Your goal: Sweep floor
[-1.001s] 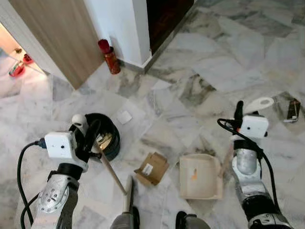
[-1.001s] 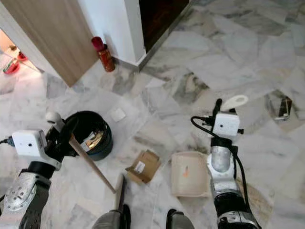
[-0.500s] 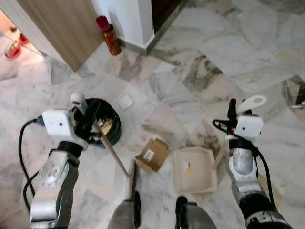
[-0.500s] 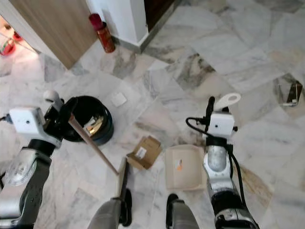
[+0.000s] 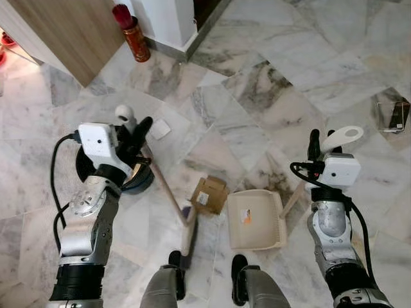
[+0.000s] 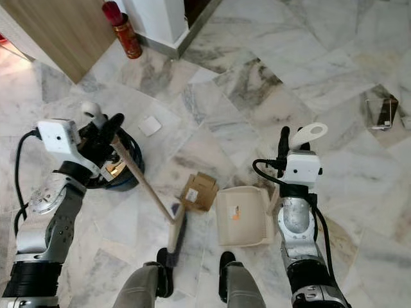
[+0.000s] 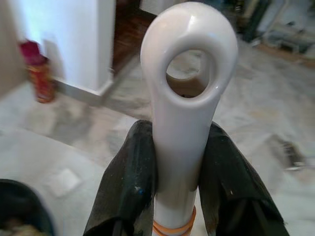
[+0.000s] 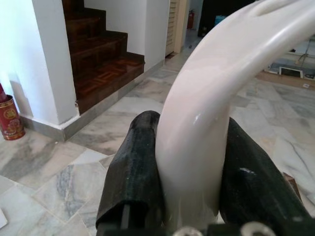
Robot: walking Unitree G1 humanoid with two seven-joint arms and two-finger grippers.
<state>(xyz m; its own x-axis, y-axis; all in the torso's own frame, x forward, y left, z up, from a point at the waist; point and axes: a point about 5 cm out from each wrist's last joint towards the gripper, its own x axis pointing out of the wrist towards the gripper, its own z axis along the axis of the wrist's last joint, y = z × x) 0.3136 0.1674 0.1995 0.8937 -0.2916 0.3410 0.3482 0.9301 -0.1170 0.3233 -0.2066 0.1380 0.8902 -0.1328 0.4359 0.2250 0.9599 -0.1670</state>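
- The marble floor spreads under everything, pale with grey veins.
- The broom runs on a slant: its white looped handle end is up at the left gripper, and the wooden stick slopes down toward the robot's right to the flat brush head on the floor, just in front of the robot's feet.
- The left gripper's two black fingers are clamped on the broom's white handle, one on each side.
- The cream dustpan lies flat on the floor, its handle rising to the robot's right into the right gripper.
- The right gripper's fingers are pressed tight against the dustpan's curved white handle.
- A black bin stands behind the left arm.
- A crumpled cardboard box lies between the brush head and the dustpan, near the pan's edge.
- A red can stands by the wall corner.
- A small white scrap lies near the bin.
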